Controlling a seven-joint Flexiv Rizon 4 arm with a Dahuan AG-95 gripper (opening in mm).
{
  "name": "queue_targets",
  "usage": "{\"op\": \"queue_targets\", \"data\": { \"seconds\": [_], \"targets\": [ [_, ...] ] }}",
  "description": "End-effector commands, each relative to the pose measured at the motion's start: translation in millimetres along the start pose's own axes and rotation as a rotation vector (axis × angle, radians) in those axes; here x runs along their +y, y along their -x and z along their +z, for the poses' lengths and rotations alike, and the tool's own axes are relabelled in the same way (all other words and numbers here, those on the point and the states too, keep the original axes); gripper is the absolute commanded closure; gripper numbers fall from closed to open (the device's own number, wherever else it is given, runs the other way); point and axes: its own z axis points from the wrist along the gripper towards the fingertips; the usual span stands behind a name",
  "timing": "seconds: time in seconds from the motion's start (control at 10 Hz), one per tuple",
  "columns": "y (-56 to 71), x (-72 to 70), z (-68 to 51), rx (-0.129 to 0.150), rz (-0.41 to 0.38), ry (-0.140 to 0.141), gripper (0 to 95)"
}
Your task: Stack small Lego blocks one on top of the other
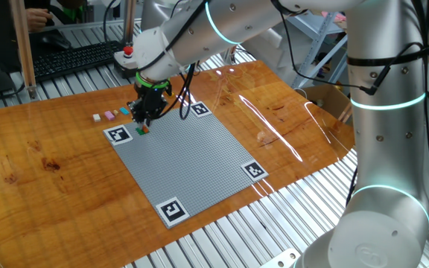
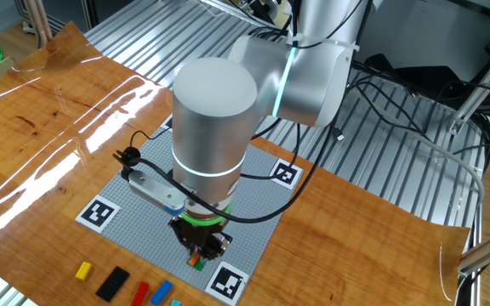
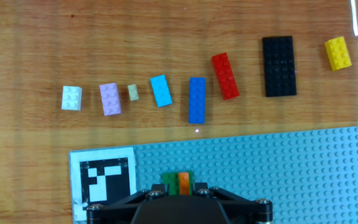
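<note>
My gripper (image 3: 178, 188) hangs over the far-left corner of the grey baseplate (image 3: 278, 168), beside a square marker (image 3: 102, 177). Its jaws are shut on an orange brick (image 3: 184, 183) on top of a green brick. The other fixed view shows the gripper (image 2: 199, 253) low over the plate with the pair in it. On the wood beyond the plate lies a row of loose bricks: white (image 3: 71, 98), lilac (image 3: 110, 99), tiny beige (image 3: 133, 93), light blue (image 3: 161, 90), blue (image 3: 197, 99), red (image 3: 225, 75), black (image 3: 279, 57), yellow (image 3: 338, 52).
The baseplate (image 1: 192, 156) carries black-and-white markers at its corners. A keyboard (image 1: 73, 59) and a wooden post (image 1: 25, 45) stand at the table's back edge. The arm's large base (image 1: 386, 134) rises at the right, with cables (image 2: 398, 93) on the metal slats.
</note>
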Motion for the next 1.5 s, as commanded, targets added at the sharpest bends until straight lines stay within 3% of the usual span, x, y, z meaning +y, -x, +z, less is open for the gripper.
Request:
{"op": "queue_targets", "data": {
  "seconds": [0.1,0.5,0.7,0.8,0.9,1.4,1.5],
  "targets": [
    [1.6,-1.8,-2.0,0.008,-0.006,0.005,95.0],
    [1.4,-9.3,-0.3,0.012,0.009,0.03,95.0],
    [1.1,-10.2,-0.6,0.012,0.063,0.075,95.0],
    [1.0,-10.1,-0.9,0.011,0.086,0.08,95.0],
    [1.0,-10.1,-1.2,0.014,0.145,0.103,95.0],
    [0.9,-10.0,-2.4,0.008,0.225,0.088,95.0],
    [0.8,-9.7,-3.8,0.007,0.272,0.084,95.0]
  ]
}}
